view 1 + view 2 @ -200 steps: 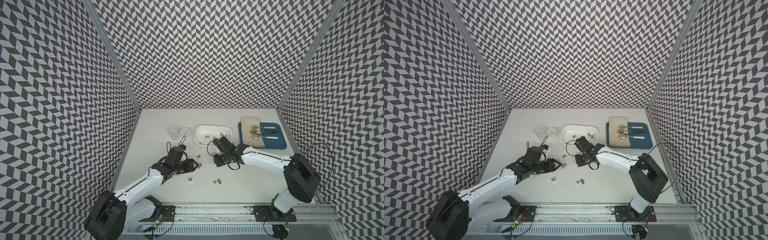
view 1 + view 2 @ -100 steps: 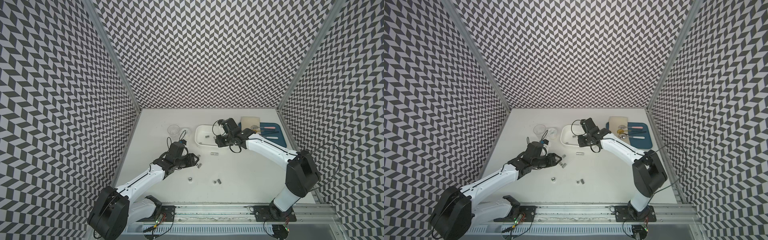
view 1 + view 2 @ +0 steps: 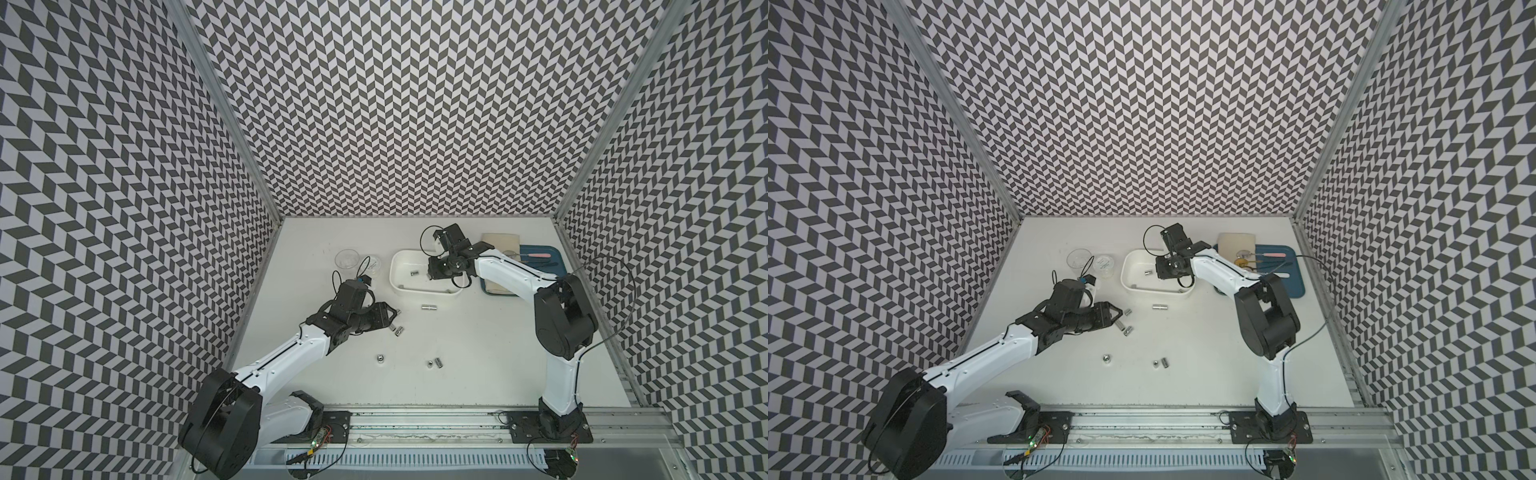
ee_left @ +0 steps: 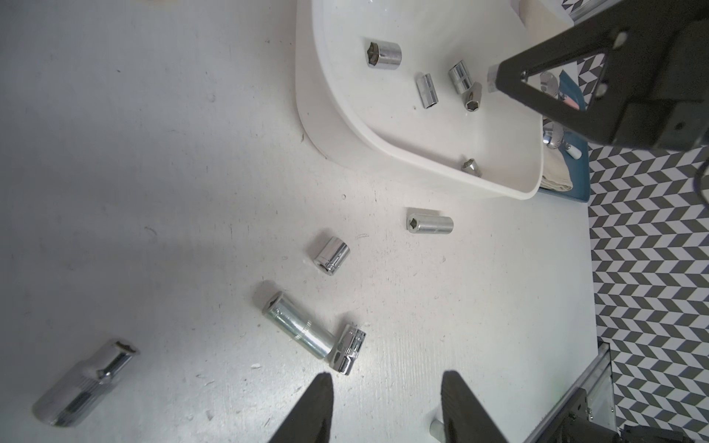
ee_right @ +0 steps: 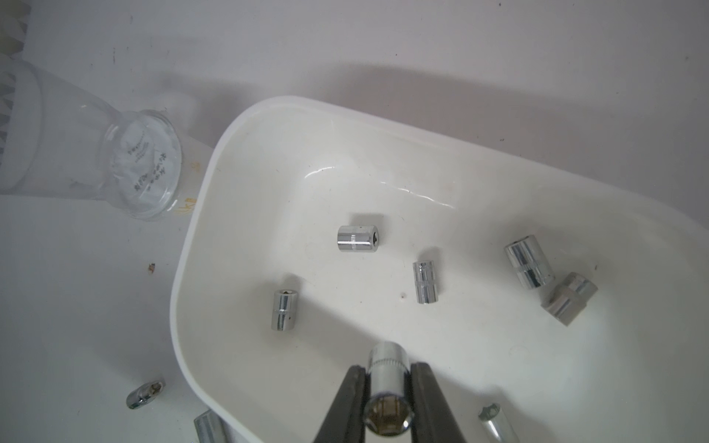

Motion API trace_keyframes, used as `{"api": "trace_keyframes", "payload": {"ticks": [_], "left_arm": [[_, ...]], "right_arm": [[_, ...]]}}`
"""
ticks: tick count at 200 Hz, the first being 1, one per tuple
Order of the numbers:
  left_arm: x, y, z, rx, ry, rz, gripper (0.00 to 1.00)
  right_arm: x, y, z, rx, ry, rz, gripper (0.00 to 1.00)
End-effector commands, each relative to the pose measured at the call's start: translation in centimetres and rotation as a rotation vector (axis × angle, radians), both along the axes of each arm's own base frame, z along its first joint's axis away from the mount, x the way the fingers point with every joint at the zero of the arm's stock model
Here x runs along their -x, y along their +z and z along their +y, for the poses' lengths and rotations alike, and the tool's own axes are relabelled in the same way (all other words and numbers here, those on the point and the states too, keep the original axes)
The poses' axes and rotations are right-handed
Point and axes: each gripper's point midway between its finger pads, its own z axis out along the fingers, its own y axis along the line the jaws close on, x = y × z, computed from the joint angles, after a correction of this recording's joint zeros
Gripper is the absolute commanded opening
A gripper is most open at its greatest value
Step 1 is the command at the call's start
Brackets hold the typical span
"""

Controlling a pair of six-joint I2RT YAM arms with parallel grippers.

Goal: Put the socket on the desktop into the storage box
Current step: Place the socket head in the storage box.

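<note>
**Deposit stage, task partly done.** My right claw (image 5: 389, 369) is pinched nearly closed on one socket (image 5: 388, 391), gripped across its barrel with the hex mouth toward the wrist camera. It hangs over the box (image 5: 307, 184), inside the rim and apparently clear of the floor. At least five loose sockets (image 5: 357, 237) lie on the box floor, so I count those deliveries as finished.

My left claw (image 4: 387, 377) stands about half open and holds nothing. It hovers outside the box, over the desktop (image 4: 153, 153).

**Remaining work:** at least six stray sockets (image 4: 332, 255) lie on the desktop outside the box. A long socket (image 4: 429, 224) lies just beside the box wall and the others lie farther from it. A touching pair (image 4: 297, 330) is nearest my left fingertips.

By my reckoning the task is near its midpoint: I release this socket into the box, then fetch each stray in turn.
</note>
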Motion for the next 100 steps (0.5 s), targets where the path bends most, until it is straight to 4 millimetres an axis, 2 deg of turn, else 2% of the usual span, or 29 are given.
{"api": "trace_keyframes", "payload": {"ticks": [1, 35, 100], "left_arm": [[-0.6, 0.9, -0.2, 0.011, -0.008, -0.042, 0.49], [-0.4, 0.5, 0.0, 0.012, -0.005, -0.033, 0.49], [-0.2, 0.2, 0.3, 0.006, 0.007, -0.025, 0.49]], "right_arm": [[-1.3, -0.3, 0.8, -0.034, -0.004, -0.002, 0.22], [-2.8, -2.1, 0.6, -0.058, -0.027, 0.031, 0.23], [-4.3, -3.7, 0.3, -0.131, -0.057, 0.062, 0.26]]}}
